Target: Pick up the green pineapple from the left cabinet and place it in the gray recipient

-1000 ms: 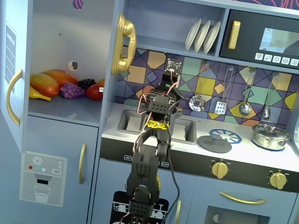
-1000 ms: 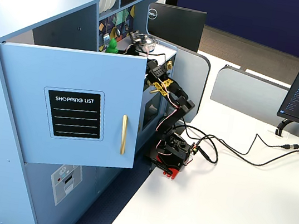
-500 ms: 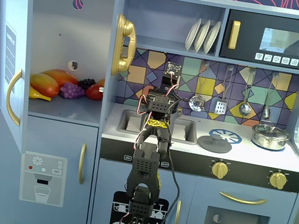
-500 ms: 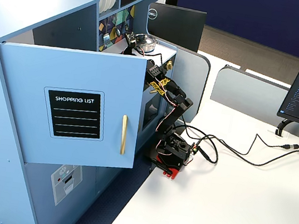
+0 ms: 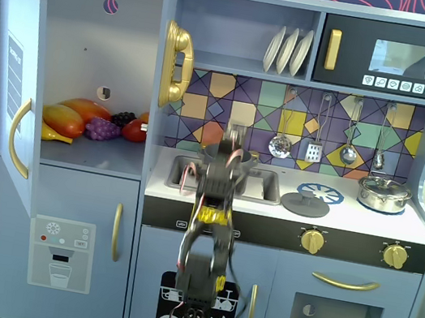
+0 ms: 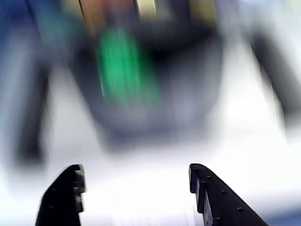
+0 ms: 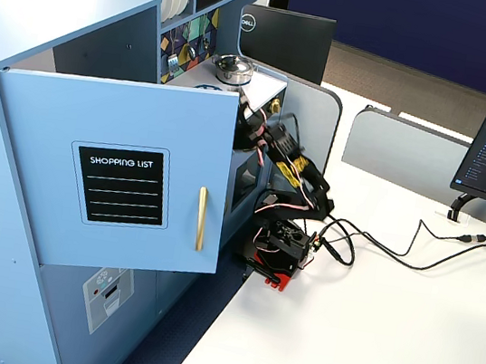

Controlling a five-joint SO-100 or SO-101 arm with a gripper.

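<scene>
Resting in one gray recipient (image 6: pixel 155 94): one green pineapple (image 6: pixel 120 63).

Both fixed views bright, evenly lit and sharp apart from the motion-blurred arm (image 5: pixel 212 208); wrist view heavily smeared beyond the sharp end effector (image 6: pixel 136 176), bench washed-out white.

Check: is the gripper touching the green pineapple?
Apart. The wrist view shows the open gripper empty, the blurred green pineapple lying beyond its fingertips.
</scene>
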